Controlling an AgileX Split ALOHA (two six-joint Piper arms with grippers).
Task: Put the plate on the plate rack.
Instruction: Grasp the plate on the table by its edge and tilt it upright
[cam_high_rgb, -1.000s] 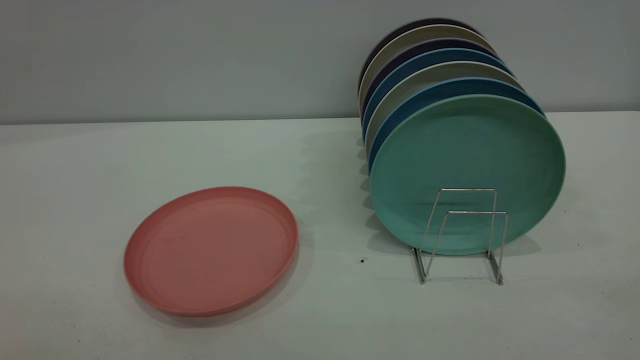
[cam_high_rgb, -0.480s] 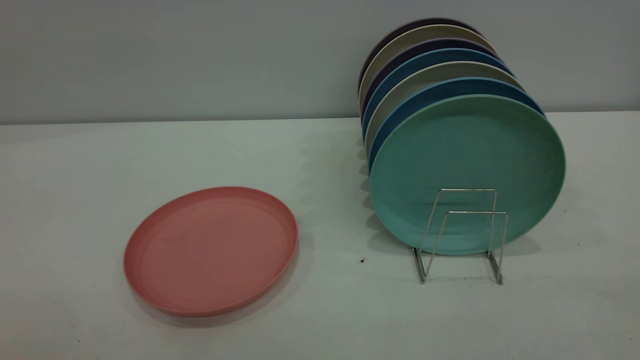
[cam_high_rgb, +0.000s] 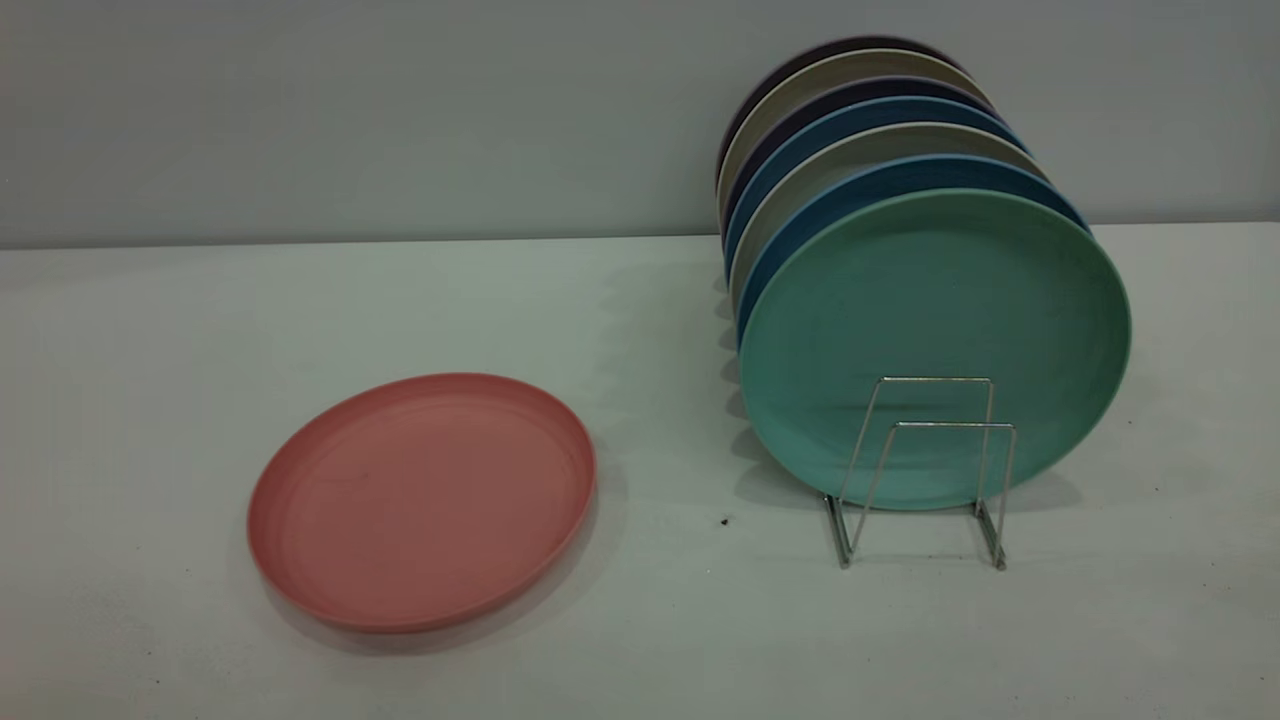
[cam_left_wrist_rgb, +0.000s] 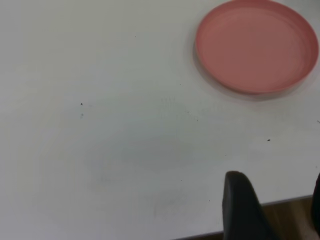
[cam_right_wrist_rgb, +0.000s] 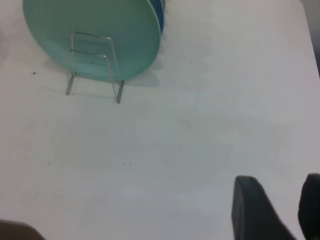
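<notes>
One plate, salmon pink with a shallow raised rim, lies flat on the pale worktop, well apart from the plate rack and with nothing touching it. The rack's two nearest wire loops stand bare in front of a green plate, which stands on edge; behind it more plates stand in a row, blue, grey and dark ones, each showing only a crescent of its rim. A small dark speck sits on the worktop between the pink plate and the rack. Neither arm appears in the outside view. The left wrist view shows the left claw held above the worktop near its edge, far from the pink plate, its two dark fingers spread with a clear gap and holding nothing; one finger is cut off by the picture's border. The right wrist view shows the right claw likewise raised over bare worktop, away from the rack and the green plate, fingers parted and empty. That view crops the green plate and shows only a sliver of a blue plate behind it, while the remaining plates stay out of sight there.
</notes>
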